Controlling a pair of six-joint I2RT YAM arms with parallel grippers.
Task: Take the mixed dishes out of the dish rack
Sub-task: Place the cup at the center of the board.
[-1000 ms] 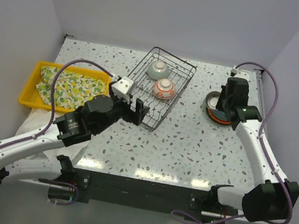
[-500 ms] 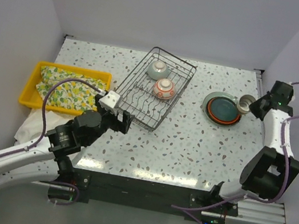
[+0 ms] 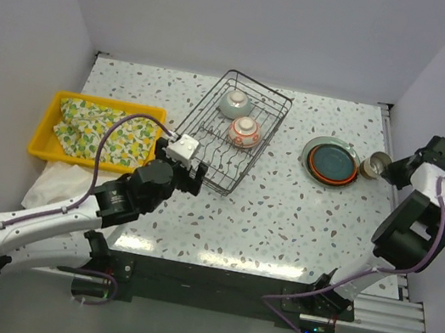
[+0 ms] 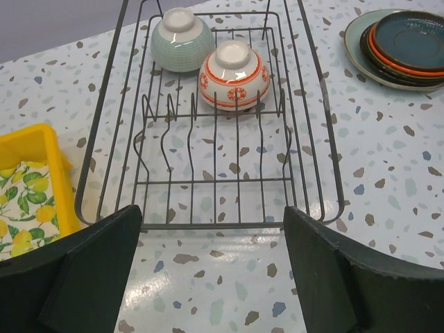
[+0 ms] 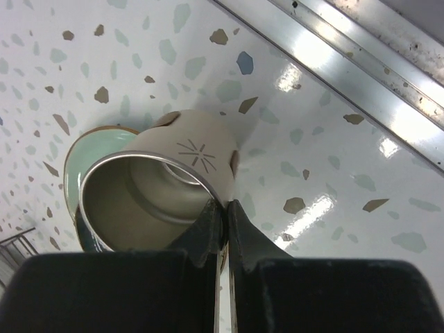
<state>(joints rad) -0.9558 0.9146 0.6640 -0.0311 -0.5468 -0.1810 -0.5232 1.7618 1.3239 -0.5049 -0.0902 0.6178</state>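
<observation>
Black wire forms the dish rack (image 3: 209, 143), which sits at an angle on the far middle of the speckled terrazzo table (image 3: 299, 223). Two bowls rest upside down at its far end. The celadon bowl (image 4: 182, 39) is farthest, and the red-patterned white bowl (image 4: 234, 73) lies just beside it on the near right. The rest of the rack shows only bare tines.

The left gripper (image 4: 210, 215) hangs at the rack's near end, its jaws spread wide with nothing between them. In the left wrist view the rack's near rim runs across the gap.

To the right of the rack, a stack of round plates (image 3: 333, 161) lies on the table, grey-green at the bottom with black and orange-red rims above it.

Just right of the stack, near the table's right edge, the right gripper (image 5: 223, 208) is clamped on the rim of the beige cup (image 5: 180, 159). The cup is tilted with its mouth toward the wrist camera. Whether it touches the table cannot be told.

At the left edge, a yellow plastic tray (image 3: 43, 131) holds a lemon-patterned cloth (image 3: 100, 128).
</observation>
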